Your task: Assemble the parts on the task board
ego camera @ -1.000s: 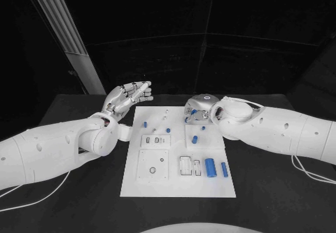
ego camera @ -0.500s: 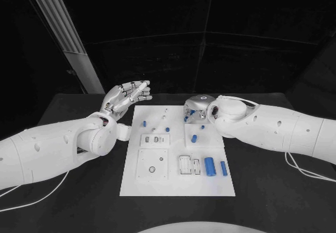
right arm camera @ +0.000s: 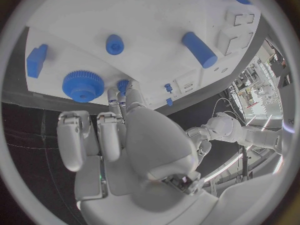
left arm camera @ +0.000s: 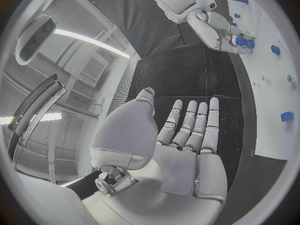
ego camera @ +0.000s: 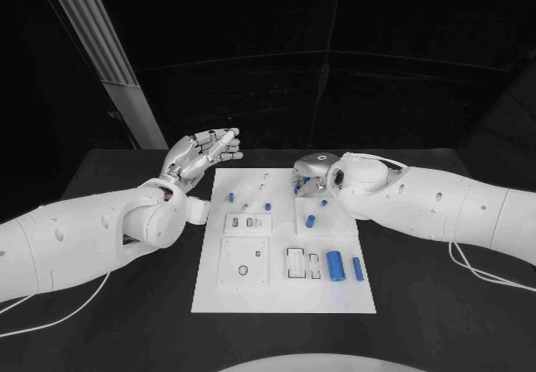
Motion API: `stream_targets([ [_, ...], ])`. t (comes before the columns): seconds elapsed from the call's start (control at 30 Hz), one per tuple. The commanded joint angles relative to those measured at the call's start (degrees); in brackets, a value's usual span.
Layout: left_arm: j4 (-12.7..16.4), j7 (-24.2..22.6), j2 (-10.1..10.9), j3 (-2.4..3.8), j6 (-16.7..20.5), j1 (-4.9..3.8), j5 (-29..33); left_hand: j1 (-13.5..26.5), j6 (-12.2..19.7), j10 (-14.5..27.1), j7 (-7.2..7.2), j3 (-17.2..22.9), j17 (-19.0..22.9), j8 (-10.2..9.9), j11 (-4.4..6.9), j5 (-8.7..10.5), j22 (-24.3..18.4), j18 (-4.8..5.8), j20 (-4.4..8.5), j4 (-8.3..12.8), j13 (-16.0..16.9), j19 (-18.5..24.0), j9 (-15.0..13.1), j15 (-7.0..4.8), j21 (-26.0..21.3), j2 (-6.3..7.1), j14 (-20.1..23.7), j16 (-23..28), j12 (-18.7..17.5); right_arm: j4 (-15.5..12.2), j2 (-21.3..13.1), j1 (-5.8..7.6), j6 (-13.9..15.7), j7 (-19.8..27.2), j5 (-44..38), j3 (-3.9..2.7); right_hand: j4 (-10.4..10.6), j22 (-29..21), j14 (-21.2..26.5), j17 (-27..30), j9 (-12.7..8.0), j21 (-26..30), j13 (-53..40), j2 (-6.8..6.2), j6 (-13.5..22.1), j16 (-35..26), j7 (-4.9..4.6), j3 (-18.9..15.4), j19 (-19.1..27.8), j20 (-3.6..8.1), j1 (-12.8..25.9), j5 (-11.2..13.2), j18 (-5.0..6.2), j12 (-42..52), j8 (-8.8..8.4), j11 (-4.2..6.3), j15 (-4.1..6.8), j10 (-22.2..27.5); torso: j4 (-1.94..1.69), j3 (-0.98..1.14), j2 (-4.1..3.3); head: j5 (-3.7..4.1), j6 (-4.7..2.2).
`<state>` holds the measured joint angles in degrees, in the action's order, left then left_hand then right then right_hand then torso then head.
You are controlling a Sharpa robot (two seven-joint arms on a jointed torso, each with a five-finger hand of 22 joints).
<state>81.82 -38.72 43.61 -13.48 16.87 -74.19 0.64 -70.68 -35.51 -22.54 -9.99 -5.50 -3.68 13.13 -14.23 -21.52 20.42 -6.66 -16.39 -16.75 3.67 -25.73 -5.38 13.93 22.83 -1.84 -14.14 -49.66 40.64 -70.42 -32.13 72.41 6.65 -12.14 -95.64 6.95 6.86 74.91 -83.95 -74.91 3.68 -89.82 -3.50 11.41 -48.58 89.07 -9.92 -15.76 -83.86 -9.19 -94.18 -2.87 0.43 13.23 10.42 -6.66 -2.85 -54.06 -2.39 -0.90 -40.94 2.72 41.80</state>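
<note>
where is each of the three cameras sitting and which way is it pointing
Head view: on the robot's head, looking down at the task board on the black table; both white arms come in, left hand raised beside the board, right hand over its far end.
Left wrist view: behind the left hand, facing along the open fingers across the table.
Right wrist view: behind the right hand, facing the board near a blue gear.
Shared: both wrist views show the board and the other hand.
</note>
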Motion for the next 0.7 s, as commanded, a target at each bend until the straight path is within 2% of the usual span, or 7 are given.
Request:
stream_targets([
  [0.03,0.1,-12.6,0.0,0.04,-0.7,-0.13,0.0,-0.2,0.3,0.0,-6.16,-0.4,0.0,0.3,-0.02,-0.24,-0.1,0.25,-0.17,0.0,0.0,0.4,-0.1,-0.07,0.0,-0.41,0.4,0.2,-0.3,0.0,0.0,0.1,-1.8,-1.0,-0.4,-0.04,0.0,15.1,-4.9,-8.4,0.1,-0.2,-0.1,0.05,-0.4,0.2,0.21,0.3,-6.1,0.4,-0.5,0.2,-0.43,-0.4,-0.37,0.25,0.25,-0.6,-0.1,0.02,0.04,-0.2,0.06],
  [0.2,0.1,-12.6,0.0,0.04,-0.7,-0.13,0.0,-0.2,0.3,0.0,-6.16,-0.4,0.0,0.3,-0.02,-0.24,-0.1,0.25,-0.17,0.0,0.0,0.4,-0.1,-0.07,0.0,-0.41,0.4,0.2,-0.3,0.1,0.1,0.1,-2.3,-1.4,-0.4,-0.04,0.3,15.1,-4.8,-8.3,0.2,-0.2,-0.1,0.05,-1.1,0.2,0.28,0.3,-6.1,0.49,-0.5,0.2,-0.43,-0.5,-0.4,0.34,0.35,-1.3,0.11,0.02,0.04,-0.18,0.18],
  [0.43,0.0,-12.5,-0.1,0.04,-0.7,-0.13,0.0,-0.2,0.3,0.0,-6.16,-0.4,0.0,0.3,-0.02,-0.24,-0.1,0.25,-0.17,0.0,0.0,0.4,-0.1,-0.07,0.0,-0.41,0.4,0.2,-0.3,0.0,0.2,0.09,-2.8,-1.8,-0.4,-0.04,0.6,15.1,-4.8,-8.2,0.2,-0.2,-0.1,0.04,-1.6,0.2,0.22,0.2,-6.1,0.54,-0.5,0.2,-0.43,-0.7,-0.52,0.31,0.36,-2.1,0.15,-0.03,0.01,0.0,0.13],
  [0.7,-0.1,-12.5,-0.2,0.04,-0.8,-0.13,0.0,-0.3,0.4,0.0,-6.16,-0.5,0.0,0.4,-0.02,-0.36,-0.1,0.26,-0.17,0.0,0.0,0.4,-0.1,-0.07,0.1,-0.44,0.5,0.2,-0.3,-0.1,0.1,0.08,-2.8,-2.2,-0.4,-0.04,0.7,15.1,-4.9,-8.4,0.9,-0.2,-0.1,1.69,-6.3,0.2,1.29,1.1,-6.1,0.9,-2.0,0.2,-0.43,-0.2,1.13,1.27,1.03,-6.6,-0.02,-0.01,-0.01,0.13,0.05],
])
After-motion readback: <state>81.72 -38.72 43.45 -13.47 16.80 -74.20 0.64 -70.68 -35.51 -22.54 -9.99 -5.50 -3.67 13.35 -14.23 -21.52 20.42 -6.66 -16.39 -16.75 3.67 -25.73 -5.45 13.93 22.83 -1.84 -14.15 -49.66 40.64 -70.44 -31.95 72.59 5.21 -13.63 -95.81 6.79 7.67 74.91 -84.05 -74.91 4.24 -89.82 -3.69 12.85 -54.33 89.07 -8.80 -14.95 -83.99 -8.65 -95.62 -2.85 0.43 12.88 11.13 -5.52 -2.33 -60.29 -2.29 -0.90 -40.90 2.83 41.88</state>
